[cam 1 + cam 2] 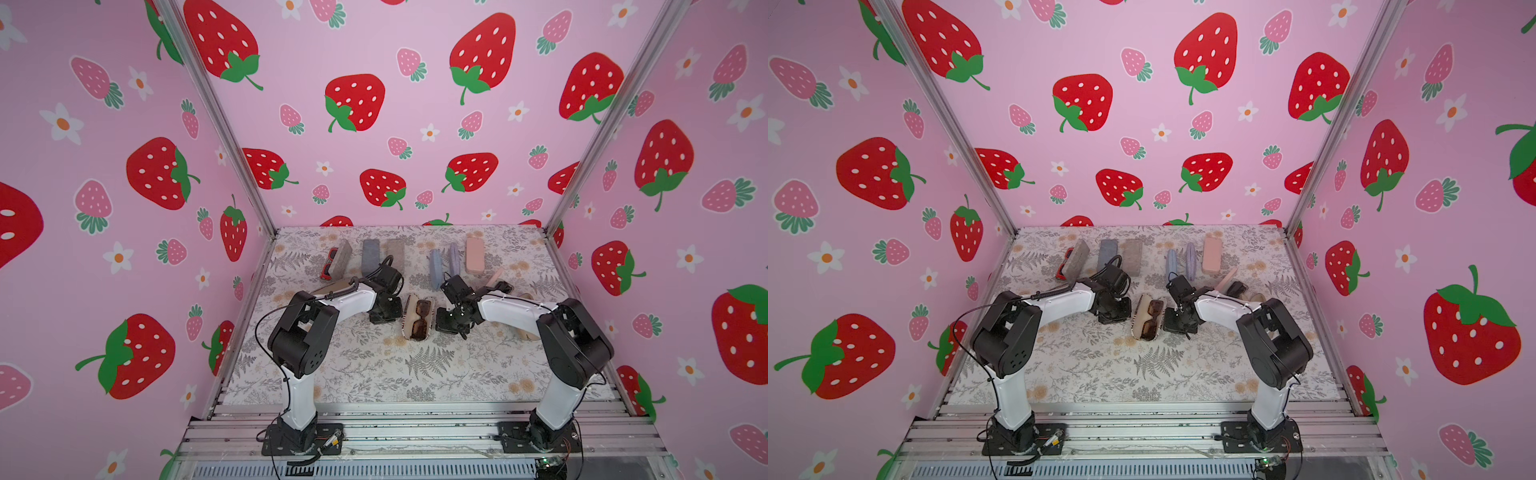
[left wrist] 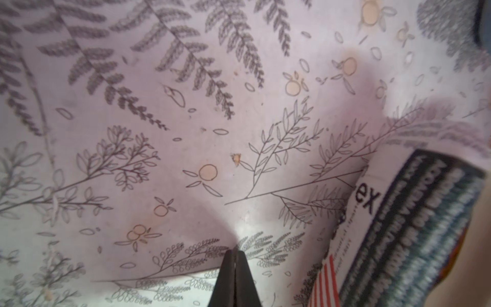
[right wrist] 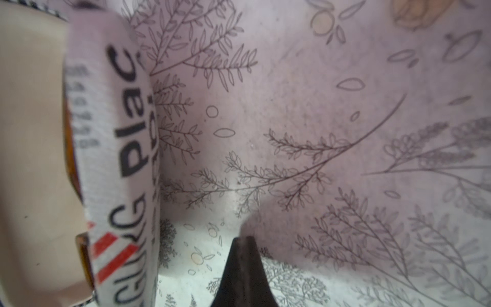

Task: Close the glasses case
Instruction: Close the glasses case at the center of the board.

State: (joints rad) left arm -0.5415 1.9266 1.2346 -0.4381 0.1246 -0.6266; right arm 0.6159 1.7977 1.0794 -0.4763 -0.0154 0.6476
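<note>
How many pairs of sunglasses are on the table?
3. A brown pair lies in the open case at the centre; a red pair stands by the grey case at back left; what looks like a dark pair shows beyond the right arm. The arms may hide more.

A pink case (image 1: 475, 254) and red sunglasses (image 1: 328, 266) lie far back on floral cloth (image 1: 374, 374).
</note>
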